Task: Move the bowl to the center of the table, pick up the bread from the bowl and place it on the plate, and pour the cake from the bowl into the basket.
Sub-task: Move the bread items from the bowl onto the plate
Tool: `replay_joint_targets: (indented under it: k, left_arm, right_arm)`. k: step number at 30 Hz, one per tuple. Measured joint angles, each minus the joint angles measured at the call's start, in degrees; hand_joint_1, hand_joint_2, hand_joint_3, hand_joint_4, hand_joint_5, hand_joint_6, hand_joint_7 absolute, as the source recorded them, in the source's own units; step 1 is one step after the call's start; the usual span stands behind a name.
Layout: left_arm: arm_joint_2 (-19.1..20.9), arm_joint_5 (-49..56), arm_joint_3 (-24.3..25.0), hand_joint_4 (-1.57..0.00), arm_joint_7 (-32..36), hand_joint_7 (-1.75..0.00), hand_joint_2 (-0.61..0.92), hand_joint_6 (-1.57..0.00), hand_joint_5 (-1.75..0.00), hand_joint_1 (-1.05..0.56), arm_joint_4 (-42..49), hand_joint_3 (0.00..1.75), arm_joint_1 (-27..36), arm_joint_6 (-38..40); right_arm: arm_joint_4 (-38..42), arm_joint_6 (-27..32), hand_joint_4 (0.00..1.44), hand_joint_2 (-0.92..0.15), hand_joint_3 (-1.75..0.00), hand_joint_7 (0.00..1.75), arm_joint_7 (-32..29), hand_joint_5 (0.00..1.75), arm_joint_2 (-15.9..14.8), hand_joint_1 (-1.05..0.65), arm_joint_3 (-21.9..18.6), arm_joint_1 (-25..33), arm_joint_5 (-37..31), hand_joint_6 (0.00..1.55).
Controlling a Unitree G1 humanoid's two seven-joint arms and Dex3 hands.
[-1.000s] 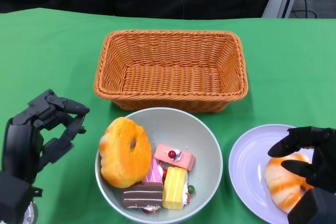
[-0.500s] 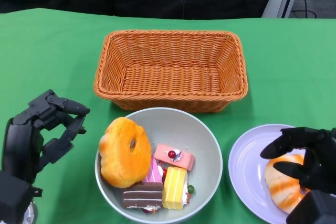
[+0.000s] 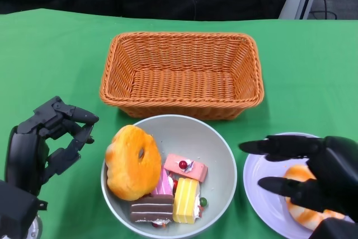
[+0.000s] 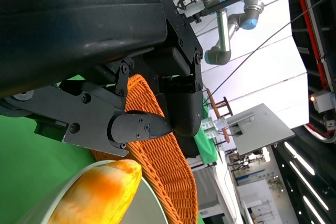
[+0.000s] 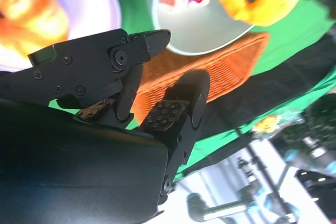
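Now the right hand (image 3: pixel 313 177) hangs over the round purple plate (image 3: pixel 263 180), fingers spread and holding nothing. An orange-and-white bread roll (image 3: pixel 305 194) lies on the plate. The grey bowl (image 3: pixel 224 155) holds the orange bread ring (image 3: pixel 131 163) and small cakes (image 3: pixel 179 191), touching the woven orange basket (image 3: pixel 182 74). The left hand (image 3: pixel 42 144) is empty, fingers closed.
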Motion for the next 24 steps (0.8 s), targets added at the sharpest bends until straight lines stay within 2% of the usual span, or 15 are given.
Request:
replay_joint_targets:
  k: [5, 11, 19, 24]
  left_arm:
    - [-0.02, 0.77, 0.01, -0.71, 0.39, -1.15, 0.92, -0.74, -1.53, -0.16, 0.72, 0.38, 0.0, -0.15]
    - [-0.03, 1.04, 0.03, -0.71, 0.58, -1.16, 0.92, -0.74, -1.54, -0.16, 1.53, 0.38, -0.22, -0.68]
    - [-0.09, 1.88, 0.03, -0.71, 1.97, -1.16, 0.92, -0.74, -1.53, -0.16, 1.56, 0.38, -0.3, -0.88]
    - [-0.14, 3.0, 0.03, -0.71, 3.4, -1.15, 0.92, -0.73, -1.52, -0.15, 1.35, 0.38, -0.29, -0.95]
  right_arm:
    - [-0.25, -0.35, 0.7, -0.92, -0.04, 0.0, 0.03, 0.11, 0.17, -0.58, 3.44, -1.69, -2.21, 0.63]
    - [-0.78, 0.93, 0.65, -0.92, -0.05, 0.0, 1.16, 0.06, 2.31, -0.63, 8.98, -4.84, -7.23, 0.58]
    - [1.1, 3.98, 0.65, -0.92, -0.04, 0.0, 1.5, 0.04, 6.57, -0.71, 15.42, -8.99, -16.09, 0.59]
    - [5.99, 7.53, 0.64, -0.92, -0.04, 0.0, 2.05, 0.03, 9.13, -0.74, 18.29, -11.98, -20.1, 0.58]
